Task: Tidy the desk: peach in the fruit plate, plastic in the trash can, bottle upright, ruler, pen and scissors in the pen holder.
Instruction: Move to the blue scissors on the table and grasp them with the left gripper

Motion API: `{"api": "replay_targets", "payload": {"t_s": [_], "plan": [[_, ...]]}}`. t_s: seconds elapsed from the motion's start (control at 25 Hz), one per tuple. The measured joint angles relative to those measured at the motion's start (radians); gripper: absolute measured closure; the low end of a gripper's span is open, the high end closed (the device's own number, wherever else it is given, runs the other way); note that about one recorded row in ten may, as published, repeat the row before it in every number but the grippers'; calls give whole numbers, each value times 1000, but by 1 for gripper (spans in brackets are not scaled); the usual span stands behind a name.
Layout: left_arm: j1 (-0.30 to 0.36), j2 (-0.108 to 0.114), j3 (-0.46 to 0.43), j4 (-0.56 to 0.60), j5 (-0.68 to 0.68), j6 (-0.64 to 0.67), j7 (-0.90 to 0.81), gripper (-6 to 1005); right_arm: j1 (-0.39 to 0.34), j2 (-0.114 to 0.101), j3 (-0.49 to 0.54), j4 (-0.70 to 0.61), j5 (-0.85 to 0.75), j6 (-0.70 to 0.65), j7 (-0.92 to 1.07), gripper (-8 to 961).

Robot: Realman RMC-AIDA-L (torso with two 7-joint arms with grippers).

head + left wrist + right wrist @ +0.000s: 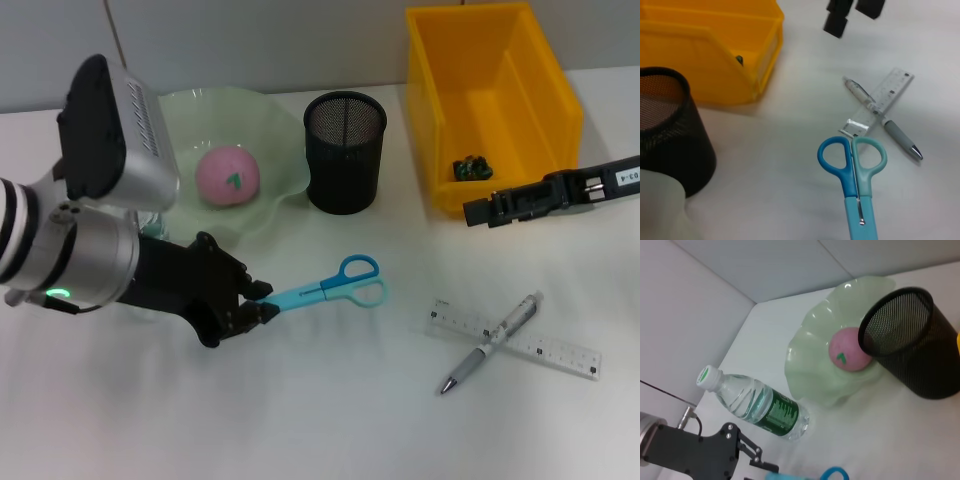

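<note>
Showing glossy, translucent pale-green ware in the fruit plate (285, 170), with a smooth matt pink skin on the peach (227, 176). Presenting fine black wire mesh, matt, in the pen holder (344, 150). Gleaming as smooth yellow plastic in the trash can (490, 100). Looking like smooth blue and teal plastic on the scissors (330, 288). Appearing as clear plastic in the ruler (516, 338) and the bottle (754, 403), the latter carrying a glossy green label. Combining silvery barrel and grey grip in the pen (493, 342). Showing brushed metal and matt black casing on the left gripper (262, 301).
</note>
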Motion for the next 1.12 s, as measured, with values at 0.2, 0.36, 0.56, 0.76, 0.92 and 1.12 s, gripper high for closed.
{"api": "replay_targets", "payload": {"t_s": [0.2, 0.36, 0.56, 0.76, 0.92, 1.12], "plan": [[-3, -1, -13, 0, -3, -11, 0, 814, -2, -12, 11, 38, 6, 2, 3, 215], [-3, -2, -14, 1, -5, -18, 1, 815, 5, -14, 9, 39, 5, -2, 3, 216], [-2, -3, -14, 1, -6, -29, -1, 816, 9, -15, 8, 39, 5, -4, 1, 216], [-3, -5, -14, 1, -7, -37, -4, 817, 16, -18, 4, 37, 5, -7, -2, 215], [-13, -5, -18, 1, -11, -59, -15, 819, 21, -20, 4, 38, 6, -18, -1, 215], [-17, -4, -35, -3, -31, -72, -21, 820, 23, -20, 5, 38, 7, -38, -2, 215]]}}
